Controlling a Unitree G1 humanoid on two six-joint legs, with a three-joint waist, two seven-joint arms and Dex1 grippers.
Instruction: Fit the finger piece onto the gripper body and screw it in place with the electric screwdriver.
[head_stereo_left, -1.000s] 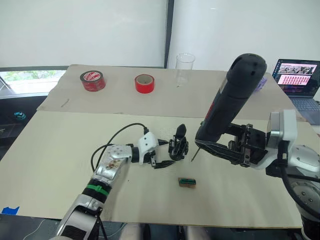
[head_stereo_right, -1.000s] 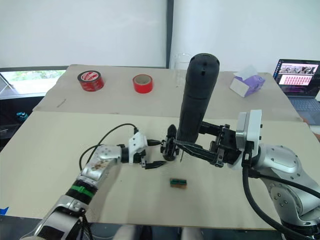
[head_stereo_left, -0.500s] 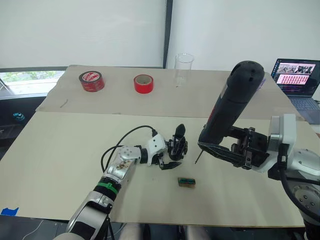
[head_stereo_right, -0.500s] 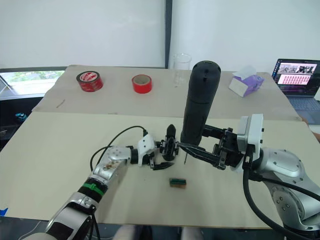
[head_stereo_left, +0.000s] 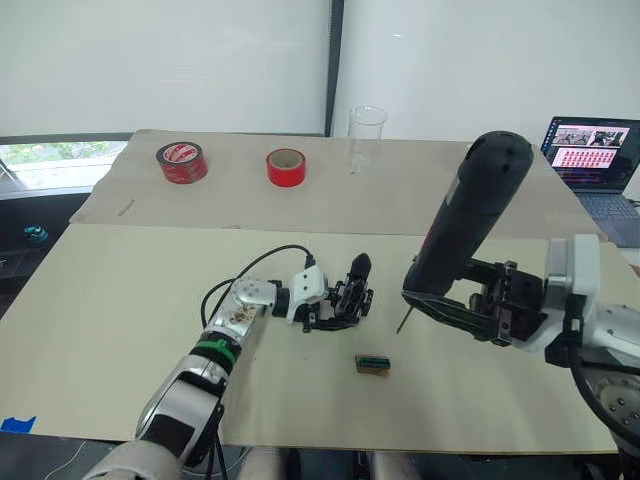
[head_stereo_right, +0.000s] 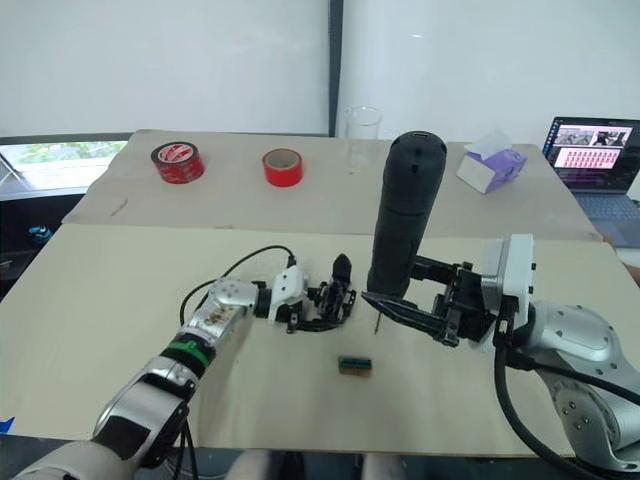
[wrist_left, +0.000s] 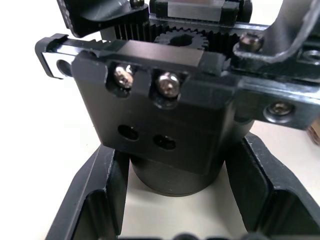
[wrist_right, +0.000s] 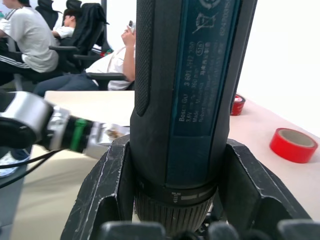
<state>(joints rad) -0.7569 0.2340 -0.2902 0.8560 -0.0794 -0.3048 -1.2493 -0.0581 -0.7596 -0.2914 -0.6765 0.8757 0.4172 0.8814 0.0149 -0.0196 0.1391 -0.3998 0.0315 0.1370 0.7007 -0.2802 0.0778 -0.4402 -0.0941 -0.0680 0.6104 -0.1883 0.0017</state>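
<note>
The electric screwdriver (head_stereo_left: 462, 228) stands nearly upright over the right half of the near table (head_stereo_left: 120, 330), its long axis leaning slightly so the rounded end sits up and to the right while the thin metal bit points down and a little left, its tip hanging well above the tabletop. The right gripper (head_stereo_left: 455, 300) is clamped on the tool's lower barrel, one black finger pressed to each side, as the right wrist view shows with the ribbed collar between them. To the left of the bit, apart from it, the gripper body (head_stereo_left: 350, 297) sits near the table's middle, its black pointed finger sticking up and away from the robot. The left gripper (head_stereo_left: 335, 312) reaches in from the left, its fingers spread moderately on either side of the body's round base; in the left wrist view (wrist_left: 175, 150) no gaps show between fingers and base, with two screws and two empty holes on the facing plate. Just nearer the robot lies a small green-brown block (head_stereo_left: 373, 365). On the far table stand two rolls of red tape (head_stereo_left: 184, 161), a clear cup (head_stereo_left: 366, 138) and a laptop (head_stereo_left: 590, 155).
</note>
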